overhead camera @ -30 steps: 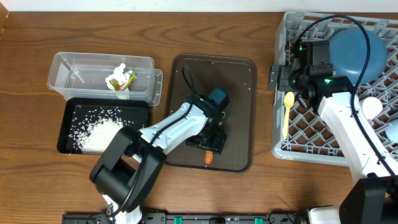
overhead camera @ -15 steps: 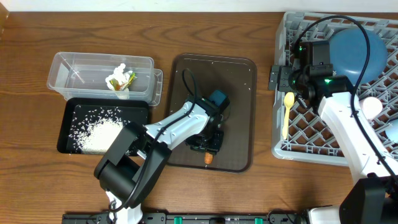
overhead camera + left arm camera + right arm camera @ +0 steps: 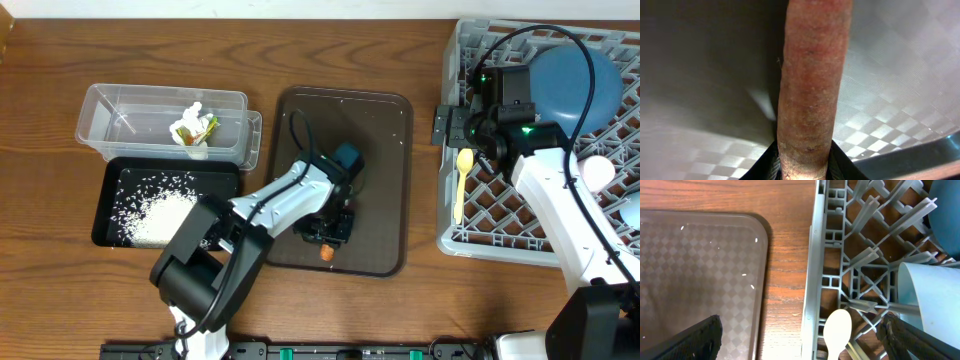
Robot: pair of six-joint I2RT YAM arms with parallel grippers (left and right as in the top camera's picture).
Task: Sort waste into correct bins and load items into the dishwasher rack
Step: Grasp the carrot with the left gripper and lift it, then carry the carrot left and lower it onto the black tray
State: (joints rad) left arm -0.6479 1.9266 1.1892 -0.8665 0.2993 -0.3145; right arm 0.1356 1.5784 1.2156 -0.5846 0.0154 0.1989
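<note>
The left claw (image 3: 330, 238) is low over the brown tray (image 3: 385, 150), clenched on the orange carrot (image 3: 810, 90), which pokes out ahead of it. The right claw (image 3: 447, 125) hangs wide open over the grey rack (image 3: 500, 235), with the yellow spoon (image 3: 462, 175) just beneath it.

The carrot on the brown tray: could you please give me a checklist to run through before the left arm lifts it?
1. Grip: left gripper closed on both sides of the carrot: ok.
2. Carrot already off the brown tray: cannot tell.
3. Likely destination, the black tray holding rice, has bare room: ok.
4. Clear tub beside it holds tissue and wrapper, no food: ok.
5. Right gripper open over the rack by the spoon, out of the likely path: ok.
</note>
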